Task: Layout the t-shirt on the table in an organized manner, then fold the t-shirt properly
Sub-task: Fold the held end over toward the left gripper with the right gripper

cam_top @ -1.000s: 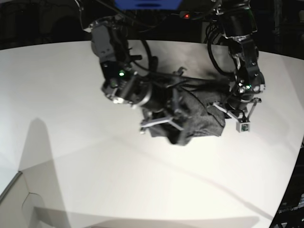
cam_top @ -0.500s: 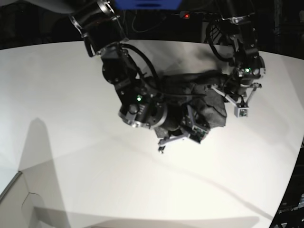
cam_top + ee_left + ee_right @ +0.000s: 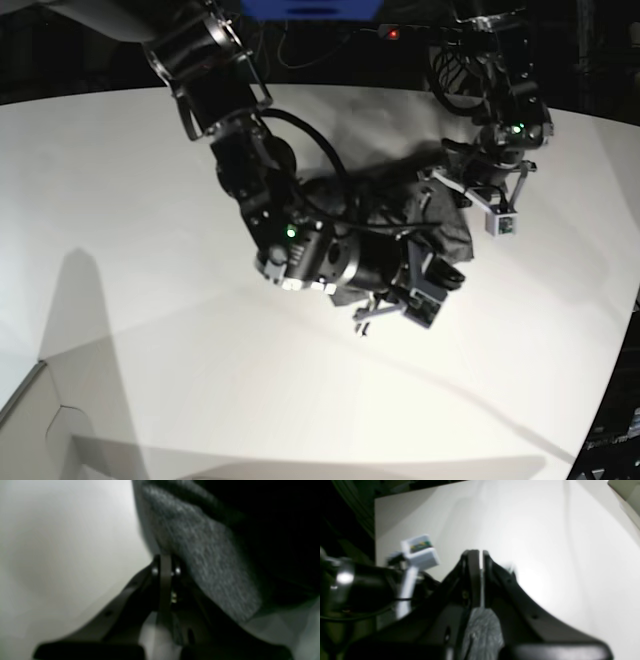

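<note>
Behind the far edge, the room is dark. A blue panel (image 3: 310, 9) sits at the top of the base view, and just right of it a small red light (image 3: 394, 34) glows. Black cables (image 3: 452, 88) loop below that light.

The t-shirt (image 3: 445, 225) is dark heather grey, a fine salt-and-pepper fleck with no print; in the left wrist view its knit shows lighter grey speckles fading into black shadow. The worktop (image 3: 150, 200) is plain white, crossed by soft grey shadows. Both arms are black with small green lights glowing on them. The left gripper (image 3: 165, 560) is black with two silvery screw heads. The right gripper (image 3: 480, 553) is black too. A small white camera block (image 3: 500, 223) carries a green patch on its face.
</note>
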`<state>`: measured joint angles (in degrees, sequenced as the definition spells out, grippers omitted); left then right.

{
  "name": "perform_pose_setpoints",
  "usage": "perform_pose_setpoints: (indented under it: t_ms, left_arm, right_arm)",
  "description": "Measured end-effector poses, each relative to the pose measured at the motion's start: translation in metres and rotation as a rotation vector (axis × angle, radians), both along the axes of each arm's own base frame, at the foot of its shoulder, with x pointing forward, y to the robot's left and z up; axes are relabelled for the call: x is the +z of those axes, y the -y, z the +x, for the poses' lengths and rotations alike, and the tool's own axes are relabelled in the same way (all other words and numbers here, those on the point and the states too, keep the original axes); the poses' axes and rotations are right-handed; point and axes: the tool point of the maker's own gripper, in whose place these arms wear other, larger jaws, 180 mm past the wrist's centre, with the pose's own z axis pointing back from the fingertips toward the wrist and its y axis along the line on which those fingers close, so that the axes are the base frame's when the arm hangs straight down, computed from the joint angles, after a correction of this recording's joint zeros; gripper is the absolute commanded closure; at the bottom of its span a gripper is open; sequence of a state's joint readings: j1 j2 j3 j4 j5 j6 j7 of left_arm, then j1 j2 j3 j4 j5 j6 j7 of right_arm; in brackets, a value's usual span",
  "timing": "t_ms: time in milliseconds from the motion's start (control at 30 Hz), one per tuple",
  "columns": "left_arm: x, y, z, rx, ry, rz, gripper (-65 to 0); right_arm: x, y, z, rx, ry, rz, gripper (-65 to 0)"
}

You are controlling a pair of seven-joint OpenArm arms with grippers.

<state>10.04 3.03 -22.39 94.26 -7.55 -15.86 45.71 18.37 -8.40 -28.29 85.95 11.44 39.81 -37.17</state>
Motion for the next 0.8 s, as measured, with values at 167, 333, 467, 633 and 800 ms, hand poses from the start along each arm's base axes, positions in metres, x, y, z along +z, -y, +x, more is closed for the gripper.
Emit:
perform_pose_setpoints:
  t_ms: [167,333,467,633,800]
  left_arm:
    - [0.009,-0.001,0.0,-0.002,0.024,0.012,0.0]
    - [0.013,-0.002,0.002,-0.001,0.036,0.015,0.0]
    - [0.011,-0.002,-0.002,-0.001,0.026,0.015,0.0]
    - [0.023,-0.005,-0.002,0.002,0.054,0.029,0.0]
    - [0.041,-0.022,0.001,0.04,0.104,0.057,0.0]
  right_arm:
    - [-0.007,-0.004,0.003,0.002,-0.026,0.034,0.0]
    - [-0.02,-0.003,0.001,-0.001,-0.056,0.02,0.0]
    - [-0.013,-0.002,0.002,-0.003,-0.03,0.021,-0.7]
    - [-0.004,0.02,0.002,-0.025,0.026,0.023,-14.9]
    - [-0.031,0.067,-0.009,-0.126,-0.032,-0.053,-32.7]
